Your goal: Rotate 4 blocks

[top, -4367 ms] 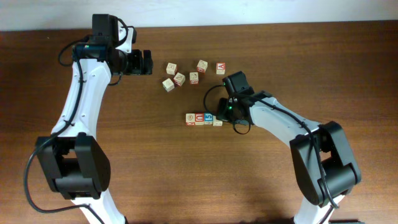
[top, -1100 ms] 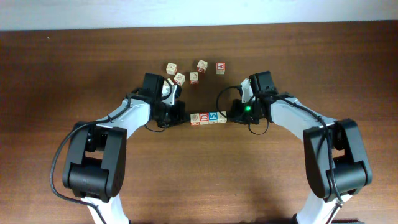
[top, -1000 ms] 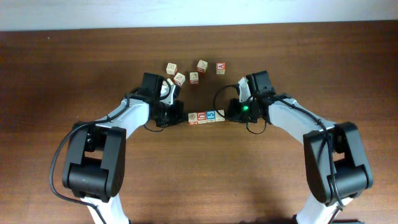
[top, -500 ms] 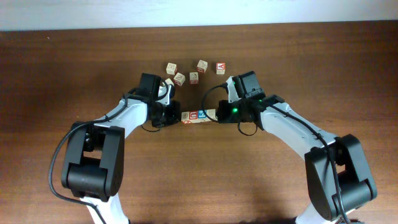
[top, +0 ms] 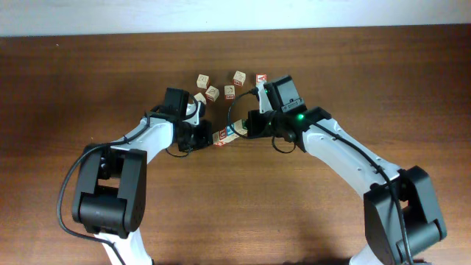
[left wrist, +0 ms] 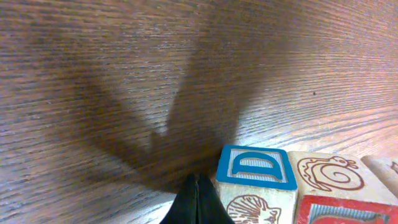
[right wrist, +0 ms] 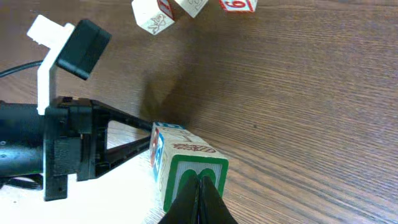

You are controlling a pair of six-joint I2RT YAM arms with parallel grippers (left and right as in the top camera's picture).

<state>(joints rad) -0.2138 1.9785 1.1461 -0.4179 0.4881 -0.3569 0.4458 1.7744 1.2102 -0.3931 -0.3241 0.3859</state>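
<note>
Both claws pinched together, holding nothing. Left claw [left wrist: 198,198] butts the blue-D block [left wrist: 254,167], right claw [right wrist: 200,198] the green-framed block [right wrist: 198,169]. Four-block row [top: 228,135] lies mid-table [top: 353,66], skewed (loose cubes [top: 229,90] just behind). Rotation looks partway, not finished.

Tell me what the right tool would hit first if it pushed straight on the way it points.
The shut right tool aims at the green-framed block just ahead and seems to touch it, though depth is unclear.
</note>
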